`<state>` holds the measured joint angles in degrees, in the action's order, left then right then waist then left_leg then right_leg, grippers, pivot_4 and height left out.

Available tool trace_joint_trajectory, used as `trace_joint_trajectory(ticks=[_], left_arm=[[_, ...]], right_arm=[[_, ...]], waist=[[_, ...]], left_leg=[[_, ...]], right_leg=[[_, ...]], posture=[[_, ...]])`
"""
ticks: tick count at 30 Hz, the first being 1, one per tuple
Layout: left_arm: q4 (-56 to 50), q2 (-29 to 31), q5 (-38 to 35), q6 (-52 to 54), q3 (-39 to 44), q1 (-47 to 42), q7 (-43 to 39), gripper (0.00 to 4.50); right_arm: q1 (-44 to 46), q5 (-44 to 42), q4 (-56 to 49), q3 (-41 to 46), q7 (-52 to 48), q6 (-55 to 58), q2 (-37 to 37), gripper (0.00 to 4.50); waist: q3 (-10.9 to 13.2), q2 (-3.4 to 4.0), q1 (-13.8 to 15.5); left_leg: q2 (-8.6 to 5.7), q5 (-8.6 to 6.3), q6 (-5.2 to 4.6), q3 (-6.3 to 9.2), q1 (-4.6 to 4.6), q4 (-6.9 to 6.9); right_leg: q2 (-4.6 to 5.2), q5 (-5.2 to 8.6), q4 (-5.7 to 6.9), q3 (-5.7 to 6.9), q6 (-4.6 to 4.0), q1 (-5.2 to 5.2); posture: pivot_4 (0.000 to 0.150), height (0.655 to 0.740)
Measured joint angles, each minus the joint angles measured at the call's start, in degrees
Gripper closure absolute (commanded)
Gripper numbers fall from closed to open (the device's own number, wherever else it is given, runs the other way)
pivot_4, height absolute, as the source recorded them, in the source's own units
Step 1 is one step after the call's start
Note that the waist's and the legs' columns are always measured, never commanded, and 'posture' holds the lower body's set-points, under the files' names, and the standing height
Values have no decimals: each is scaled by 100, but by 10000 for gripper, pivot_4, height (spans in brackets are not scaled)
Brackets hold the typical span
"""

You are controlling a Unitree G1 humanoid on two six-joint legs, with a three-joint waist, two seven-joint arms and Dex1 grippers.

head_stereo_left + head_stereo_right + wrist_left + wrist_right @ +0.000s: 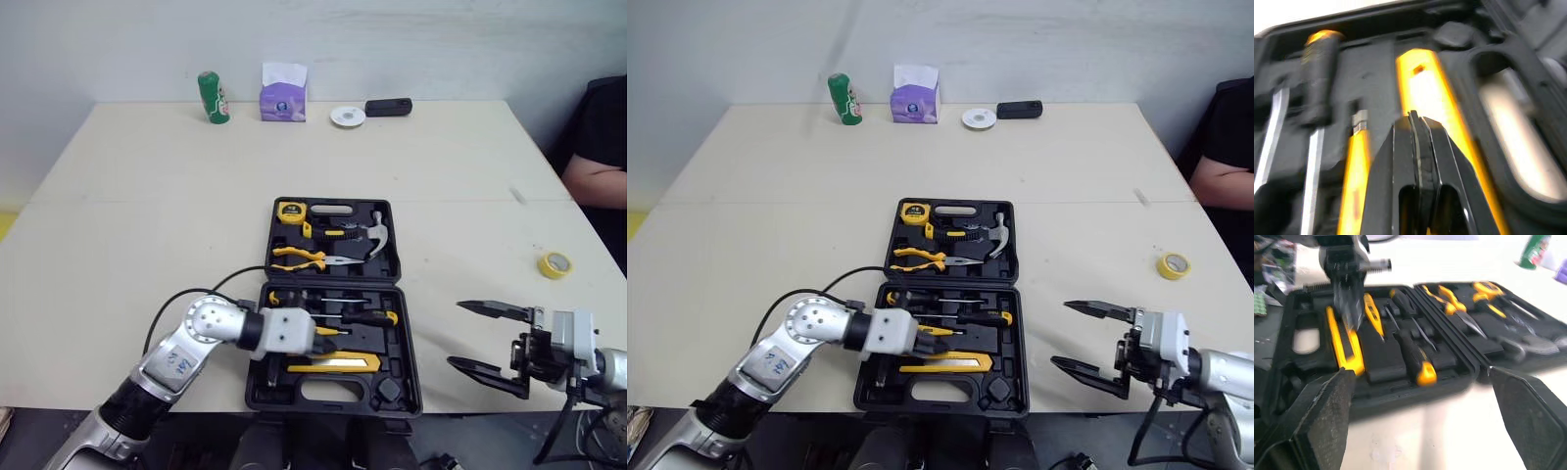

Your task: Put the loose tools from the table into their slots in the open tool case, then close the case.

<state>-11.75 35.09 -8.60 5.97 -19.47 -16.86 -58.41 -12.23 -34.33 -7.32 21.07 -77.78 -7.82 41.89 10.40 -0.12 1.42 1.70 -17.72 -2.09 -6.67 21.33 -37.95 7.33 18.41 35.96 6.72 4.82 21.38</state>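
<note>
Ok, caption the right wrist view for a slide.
Open right gripper beside the open tool case; shut left gripper over its yellow knife.

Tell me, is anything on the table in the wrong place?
Yes, one thing. A yellow tape roll lies all by itself on the table, off to the right of the open tool case. It may belong inside the case. Nothing looks spilled or broken.

table (137,196) | tool case (408,328) near edge | can (213,97), tissue box (283,98), disc (347,117), black box (388,107) far edge | tape roll (554,264) right
</note>
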Motion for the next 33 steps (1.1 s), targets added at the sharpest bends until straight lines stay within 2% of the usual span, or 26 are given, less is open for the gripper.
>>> trace_joint_trajectory(ticks=[2,5,9,13,15,21,27,33], left_arm=[[119,15,-350,-110,538,60,-12,44445],[77,174,-989,-78,1407,131,-82,36183],[40,476,-1421,61,2493,561,78,19292],[147,634,-1552,107,3453,1196,328,1491],[256,634,-1553,21,3877,1538,471,674],[1275,572,-1529,-228,5956,2775,1356,674],[1782,291,-1518,-308,6809,3348,2107,674],[2289,176,-1567,-283,7437,3404,2878,674]], right_arm=[[-6,-3,138,190,69,-78,0,0],[23,-8,471,618,271,-193,2,0],[156,35,1169,1120,663,-436,-24,0],[381,201,2112,1455,1000,-842,-10,0],[534,359,2719,1594,1178,-1096,56,0],[623,587,4903,2383,1904,-1778,557,0],[235,616,6066,2681,2474,-2124,599,0],[183,567,6461,2883,2885,-2183,605,0]], waist=[[7,3,-5],[9,4,-19],[13,4,-35],[16,9,-53],[17,10,-73],[22,10,-151],[22,10,-161],[17,4,-197]], left_leg=[[0,1,2,0,9,0],[-1,3,10,-3,10,0],[-1,-1,9,-7,9,1],[-1,-5,8,-8,8,4],[-1,-7,9,-11,8,8],[-4,-2,15,-16,-4,73],[-3,-19,45,-20,-10,82],[-2,-20,47,-21,-17,81]], right_leg=[[0,0,0,1,0,9],[0,0,-3,1,0,8],[-1,0,-5,1,0,9],[0,0,-7,-1,0,10],[0,0,-9,-3,0,12],[1,4,-42,-1,-6,19],[3,5,-44,-5,-8,20],[4,4,-43,-16,-9,19]], posture=[[1500,7400],[1500,7400],[1500,7400],[1500,7400],[1500,7400],[1500,7400],[1500,7400],[1500,7400]])
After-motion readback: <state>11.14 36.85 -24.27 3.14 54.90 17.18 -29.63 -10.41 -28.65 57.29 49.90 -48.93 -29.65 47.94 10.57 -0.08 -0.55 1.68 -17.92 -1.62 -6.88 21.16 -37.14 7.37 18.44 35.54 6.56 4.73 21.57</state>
